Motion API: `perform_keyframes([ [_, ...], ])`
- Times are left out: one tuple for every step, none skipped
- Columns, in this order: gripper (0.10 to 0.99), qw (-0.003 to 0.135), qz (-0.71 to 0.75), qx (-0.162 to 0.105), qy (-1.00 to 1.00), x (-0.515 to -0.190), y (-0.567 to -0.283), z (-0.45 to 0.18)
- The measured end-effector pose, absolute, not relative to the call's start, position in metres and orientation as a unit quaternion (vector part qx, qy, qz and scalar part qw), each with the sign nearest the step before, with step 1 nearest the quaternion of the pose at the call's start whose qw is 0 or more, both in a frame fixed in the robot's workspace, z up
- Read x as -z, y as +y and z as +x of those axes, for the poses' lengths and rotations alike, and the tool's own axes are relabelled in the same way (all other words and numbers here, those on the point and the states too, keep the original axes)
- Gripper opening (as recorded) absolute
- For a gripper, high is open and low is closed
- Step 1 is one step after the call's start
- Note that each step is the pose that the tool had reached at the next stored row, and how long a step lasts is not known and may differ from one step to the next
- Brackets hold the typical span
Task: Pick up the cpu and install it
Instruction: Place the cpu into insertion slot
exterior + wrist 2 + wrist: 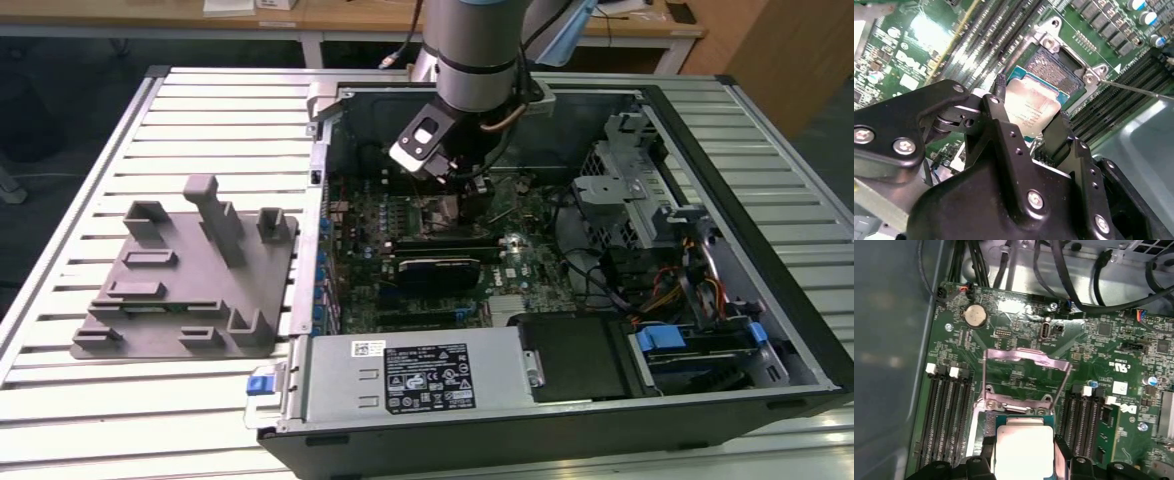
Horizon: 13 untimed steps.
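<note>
The cpu [1029, 105] is seen clamped by its edges in the gripper [1029, 114], close above the open socket [1054, 65] at the far side of the case [561, 438]; it should be kept level and squared to the socket, corners matched.

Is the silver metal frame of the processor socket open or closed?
Open. In the first wrist view the silver metal frame stands swung back, and the second wrist view shows the dark bare socket contacts uncovered.
</note>
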<state>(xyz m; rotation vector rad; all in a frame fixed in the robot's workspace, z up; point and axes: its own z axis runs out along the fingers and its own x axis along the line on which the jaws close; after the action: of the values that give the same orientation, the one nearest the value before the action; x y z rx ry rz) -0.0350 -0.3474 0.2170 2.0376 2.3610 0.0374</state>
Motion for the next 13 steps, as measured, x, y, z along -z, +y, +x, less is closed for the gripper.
perform_keyframes([
  [0.545,0.011,0.654,-0.012,0.756,-0.2166,-0.3468,-0.035],
  [0.545,0.011,0.658,-0.012,0.753,-0.216,-0.3466,-0.0349],
  [0.545,0.011,0.662,-0.012,0.749,-0.2155,-0.3465,-0.0349],
  [0.545,0.012,0.667,-0.012,0.745,-0.215,-0.3465,-0.0351],
  [0.545,0.012,0.672,-0.012,0.741,-0.2144,-0.3465,-0.0353],
  [0.545,0.012,0.676,-0.012,0.736,-0.2138,-0.3465,-0.0354],
  [0.545,0.012,0.681,-0.012,0.732,-0.2133,-0.3465,-0.0356],
  [0.545,0.012,0.684,-0.011,0.729,-0.2127,-0.3463,-0.036],
  [0.545,0.012,0.686,-0.011,0.727,-0.2123,-0.3459,-0.0365],
  [0.545,0.012,0.688,-0.011,0.725,-0.2117,-0.3453,-0.037],
  [0.545,0.012,0.69,-0.011,0.724,-0.2112,-0.3447,-0.0374],
  [0.545,0.012,0.691,-0.011,0.723,-0.2108,-0.344,-0.0379],
  [0.545,0.012,0.692,-0.011,0.722,-0.2101,-0.3432,-0.0384],
])
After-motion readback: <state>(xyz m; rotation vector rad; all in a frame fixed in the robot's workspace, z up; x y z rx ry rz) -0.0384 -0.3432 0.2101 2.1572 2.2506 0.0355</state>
